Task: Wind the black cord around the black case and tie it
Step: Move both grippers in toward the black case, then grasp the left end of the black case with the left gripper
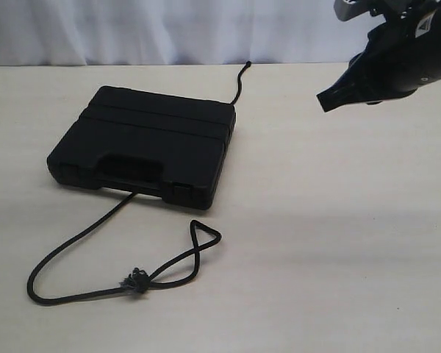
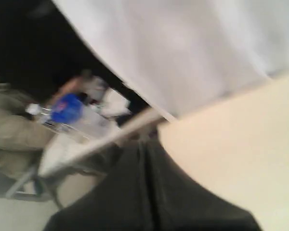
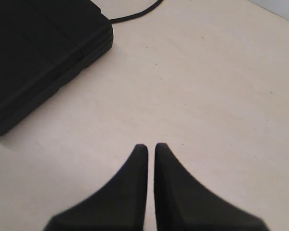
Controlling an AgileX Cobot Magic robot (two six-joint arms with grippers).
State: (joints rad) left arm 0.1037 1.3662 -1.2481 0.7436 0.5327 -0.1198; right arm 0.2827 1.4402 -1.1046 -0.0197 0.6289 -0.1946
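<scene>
The black case [image 1: 147,143] lies flat at the table's middle left, handle slot toward the front; its corner shows in the right wrist view [image 3: 38,53]. The black cord [image 1: 73,246] runs under it: one end pokes out behind the far corner [image 1: 240,81], the other loops in front with a small frayed knot [image 1: 138,280]. A stretch of cord [image 3: 135,14] passes beside the case. My right gripper [image 1: 325,101] hangs in the air at the upper right, well clear of the case, shut and empty [image 3: 147,146]. My left gripper [image 2: 151,144] is blurred, its fingers pressed together, past the table edge.
A white curtain [image 1: 169,29] backs the pale table [image 1: 338,235]. The left wrist view is smeared and shows the table's edge [image 2: 231,144], white cloth and clutter beyond with a blue-labelled bottle [image 2: 65,108].
</scene>
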